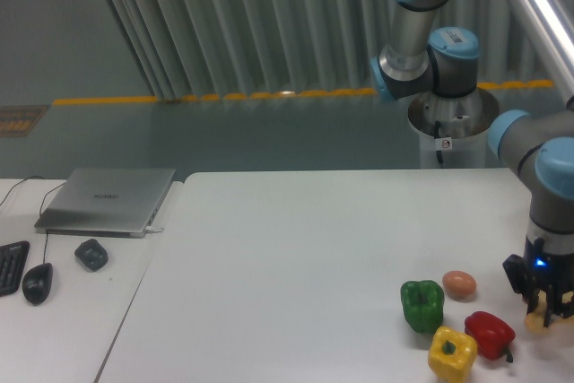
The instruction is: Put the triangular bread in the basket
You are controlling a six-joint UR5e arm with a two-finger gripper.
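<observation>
My hand point(544, 304) at right edge of tabletop point(296, 257), pointing down, fingers closed around triangular bread point(535, 320); only small pale tan piece shows below fingers, whether lifted off tabletop cannot tell. Red pepper point(490, 333) just left of bread. Yellow pepper point(451, 352) touching red one at front. Green pepper point(421, 303) beside brown egg point(458, 283). Laptop point(108, 199), mouse point(37, 282) and keyboard point(9, 266) far left on separate desk.
</observation>
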